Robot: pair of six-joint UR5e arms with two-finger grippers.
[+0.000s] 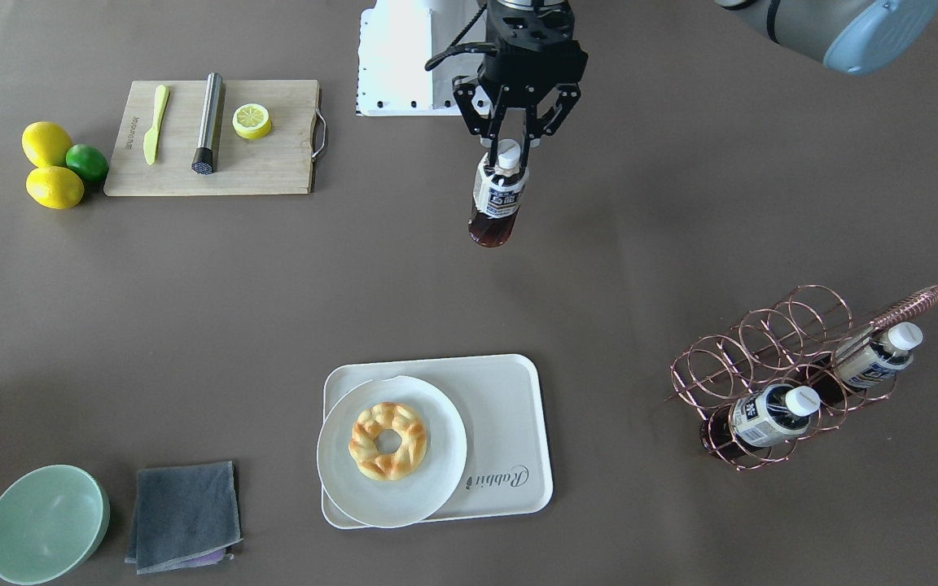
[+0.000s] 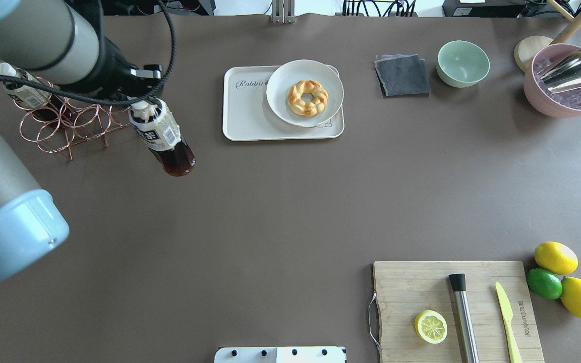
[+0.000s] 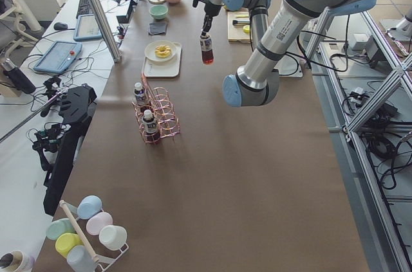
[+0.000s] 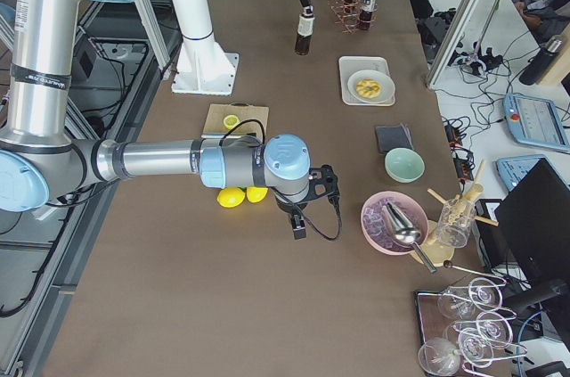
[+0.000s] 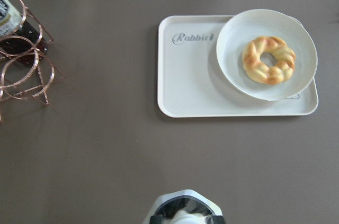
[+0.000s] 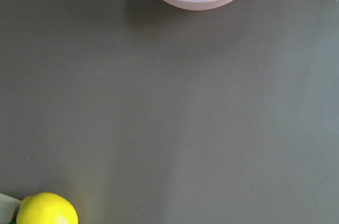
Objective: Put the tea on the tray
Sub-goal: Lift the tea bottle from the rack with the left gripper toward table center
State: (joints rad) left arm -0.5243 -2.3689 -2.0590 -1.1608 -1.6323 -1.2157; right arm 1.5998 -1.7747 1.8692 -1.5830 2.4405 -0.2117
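Note:
My left gripper point(image 1: 508, 156) is shut on the white cap of a tea bottle point(image 1: 497, 199) and holds it upright in the air, well above the table. In the overhead view the gripper point(image 2: 144, 108) and bottle point(image 2: 165, 141) hang between the copper rack point(image 2: 63, 128) and the cream "Rabbit" tray point(image 2: 245, 113). The bottle top shows at the bottom of the left wrist view point(image 5: 185, 211), with the tray point(image 5: 190, 81) ahead. My right gripper point(image 4: 298, 227) shows only in the exterior right view, low over the table near the lemons; I cannot tell if it is open or shut.
A round white plate point(image 1: 436, 480) with a braided pastry point(image 1: 387, 439) covers half the tray point(image 1: 510, 423). The rack point(image 1: 762, 358) holds two more tea bottles point(image 1: 770, 413). There are also a cutting board point(image 1: 273, 163), lemons point(image 1: 46, 145), a green bowl point(image 1: 46, 521), a grey cloth point(image 1: 184, 513) and a pink ice bowl point(image 2: 568, 91).

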